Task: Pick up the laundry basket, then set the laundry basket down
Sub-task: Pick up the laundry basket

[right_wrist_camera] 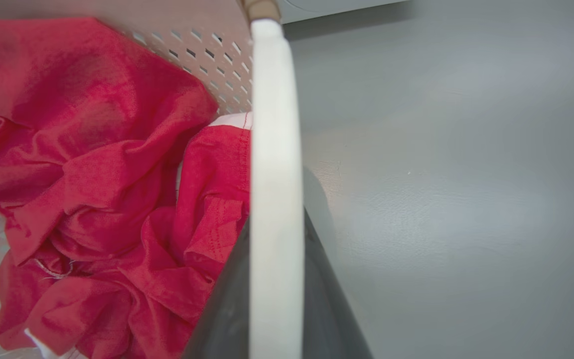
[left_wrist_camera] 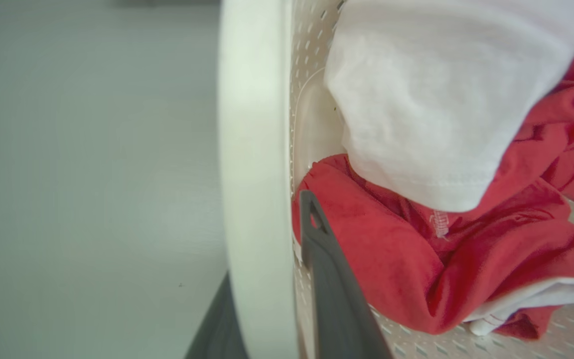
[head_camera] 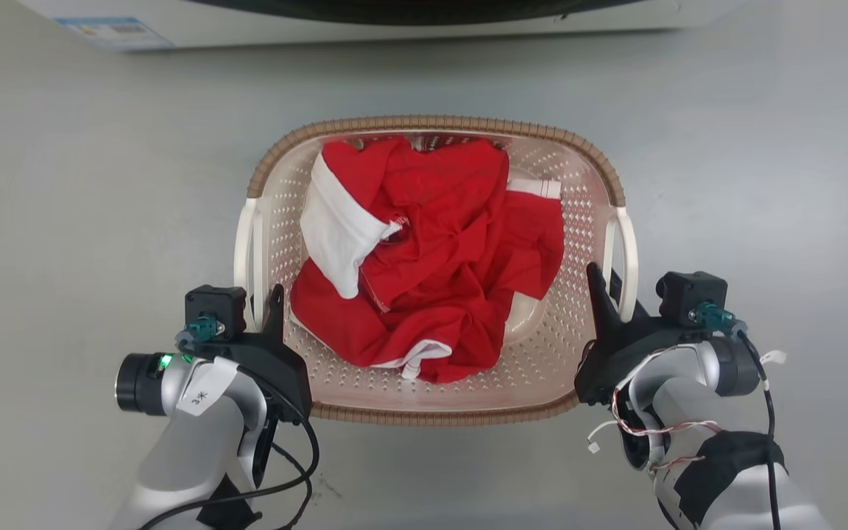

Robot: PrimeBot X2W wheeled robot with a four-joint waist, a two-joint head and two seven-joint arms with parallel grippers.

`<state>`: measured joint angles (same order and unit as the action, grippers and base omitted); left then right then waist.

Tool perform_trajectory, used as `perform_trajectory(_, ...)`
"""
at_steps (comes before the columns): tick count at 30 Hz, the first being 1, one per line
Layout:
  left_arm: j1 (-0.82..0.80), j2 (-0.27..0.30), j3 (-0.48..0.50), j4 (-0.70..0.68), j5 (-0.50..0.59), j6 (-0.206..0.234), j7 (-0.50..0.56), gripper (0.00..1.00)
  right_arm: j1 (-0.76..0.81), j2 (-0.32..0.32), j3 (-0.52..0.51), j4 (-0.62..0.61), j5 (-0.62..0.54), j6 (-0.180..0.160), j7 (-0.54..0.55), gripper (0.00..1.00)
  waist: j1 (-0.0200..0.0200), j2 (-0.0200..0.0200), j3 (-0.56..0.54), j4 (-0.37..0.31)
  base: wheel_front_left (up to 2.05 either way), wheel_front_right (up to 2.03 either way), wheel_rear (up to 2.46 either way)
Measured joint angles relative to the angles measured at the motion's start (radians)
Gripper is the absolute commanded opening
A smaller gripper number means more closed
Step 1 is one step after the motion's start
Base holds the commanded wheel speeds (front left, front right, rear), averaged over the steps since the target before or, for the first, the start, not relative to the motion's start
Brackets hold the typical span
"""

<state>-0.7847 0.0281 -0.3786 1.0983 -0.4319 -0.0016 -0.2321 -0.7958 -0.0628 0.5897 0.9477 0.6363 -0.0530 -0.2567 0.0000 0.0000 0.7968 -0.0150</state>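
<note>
While opening upward, the laundry basket (head_camera: 435,122) runs lengthwise left-to-right.

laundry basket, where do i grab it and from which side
Grip the laundry basket by its white loop handles, the left handle and the right handle, one per side, from the near end, a finger inside each loop and one outside. The loops stand off the perforated walls, leaving a gap.

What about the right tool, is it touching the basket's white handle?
Touching. The right wrist view shows the handle of the laundry basket running between the right tool's fingers, both flush against it, no gap.
</note>
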Motion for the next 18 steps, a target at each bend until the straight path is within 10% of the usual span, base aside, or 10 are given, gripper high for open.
perform_trajectory(18,0.103,0.001,-0.061,0.069,-0.086,-0.016,0.038,0.00,0.095,0.002,0.145,0.045,0.157,-0.009,0.055,0.00,-0.0002,-0.0001,-0.268,-0.004,0.00,0.00,0.00)
